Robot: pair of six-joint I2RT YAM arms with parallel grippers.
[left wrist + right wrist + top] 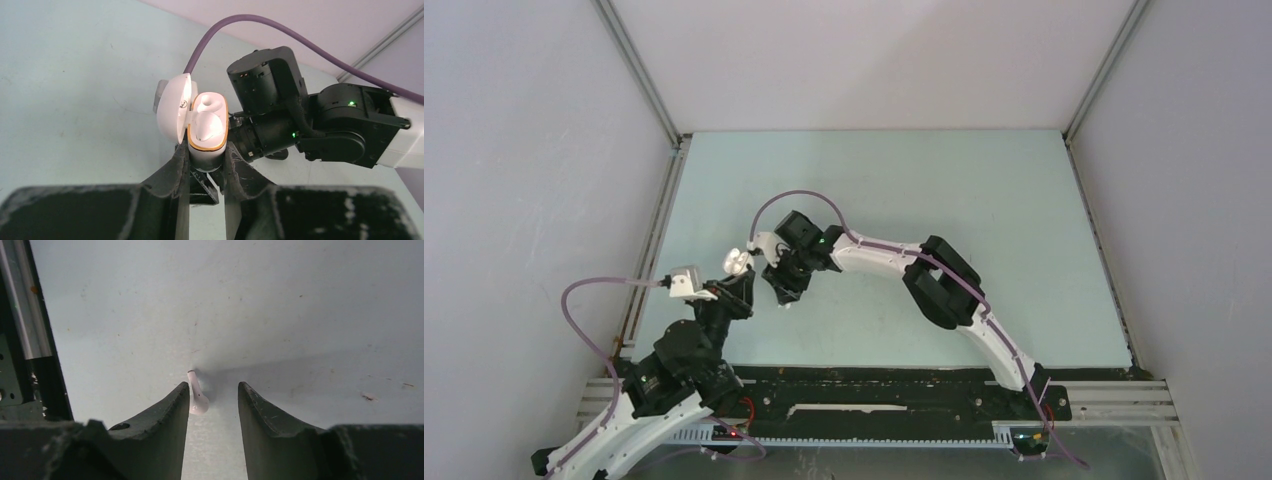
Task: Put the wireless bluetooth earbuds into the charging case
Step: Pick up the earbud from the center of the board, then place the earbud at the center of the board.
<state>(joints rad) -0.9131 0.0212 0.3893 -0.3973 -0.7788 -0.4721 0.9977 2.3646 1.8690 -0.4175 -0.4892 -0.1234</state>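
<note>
The white charging case (207,147) with an orange rim stands upright, and my left gripper (206,156) is shut on its lower body. Its lid (172,107) hangs open to the left. One white earbud (206,124) sits inside. From above, the case (737,260) is held left of the table's middle, close to my right gripper (784,296). In the right wrist view another white earbud (196,396) lies on the table, right against the inner side of the left finger (175,410). My right gripper (213,386) is open around it, the other finger well apart.
The right arm's black wrist (300,120) and purple cable (280,30) crowd the space just beyond the case. A metal frame rail (25,305) runs along the table's left edge. Grey walls enclose the pale table (944,190).
</note>
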